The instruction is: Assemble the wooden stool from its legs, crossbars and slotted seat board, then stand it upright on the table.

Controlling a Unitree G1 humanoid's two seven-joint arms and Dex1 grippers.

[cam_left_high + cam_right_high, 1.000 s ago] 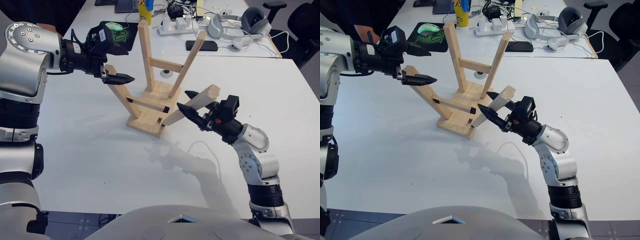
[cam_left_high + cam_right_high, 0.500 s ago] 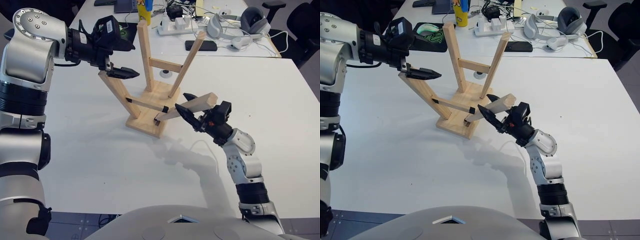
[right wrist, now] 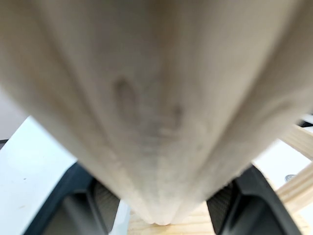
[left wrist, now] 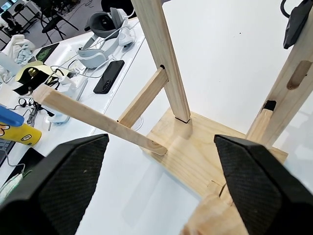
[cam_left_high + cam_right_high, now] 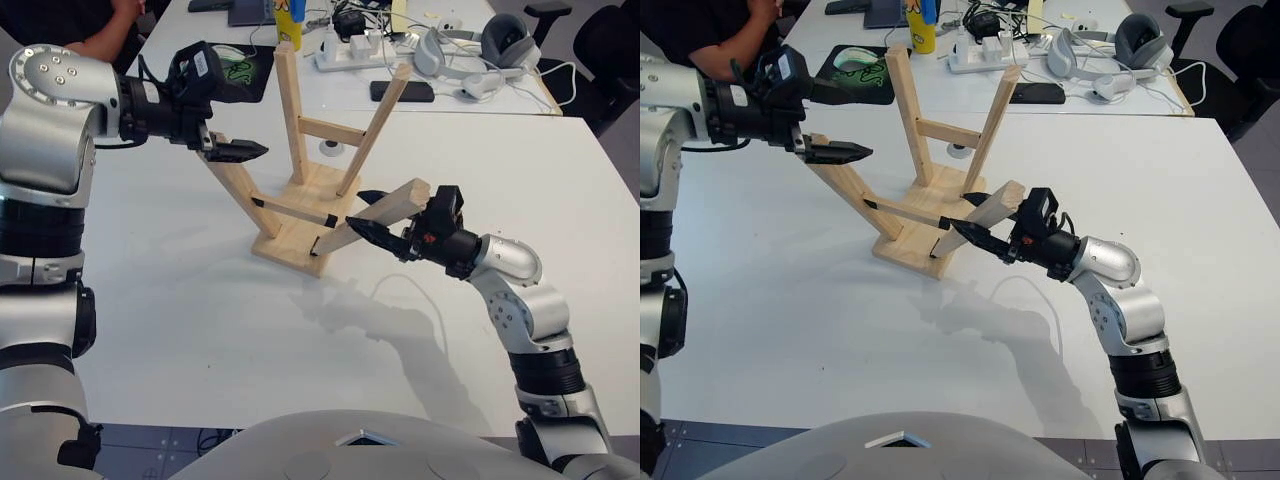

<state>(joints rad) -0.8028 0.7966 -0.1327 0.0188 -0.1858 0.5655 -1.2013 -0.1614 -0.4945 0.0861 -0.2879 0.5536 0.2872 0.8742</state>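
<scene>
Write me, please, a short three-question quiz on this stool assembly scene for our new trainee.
1. True or false: the pale wooden stool rests on its slotted seat board, legs pointing up.
2. The right gripper grips: A a crossbar; B a slanted wooden leg; C the seat board.
3. Fill in: the left gripper has its fingers ____.
Key: 1 true; 2 B; 3 open.

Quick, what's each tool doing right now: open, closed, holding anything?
Left tool: open, straddling the top end of the front left leg.
Right tool: closed on the front right leg.
</scene>
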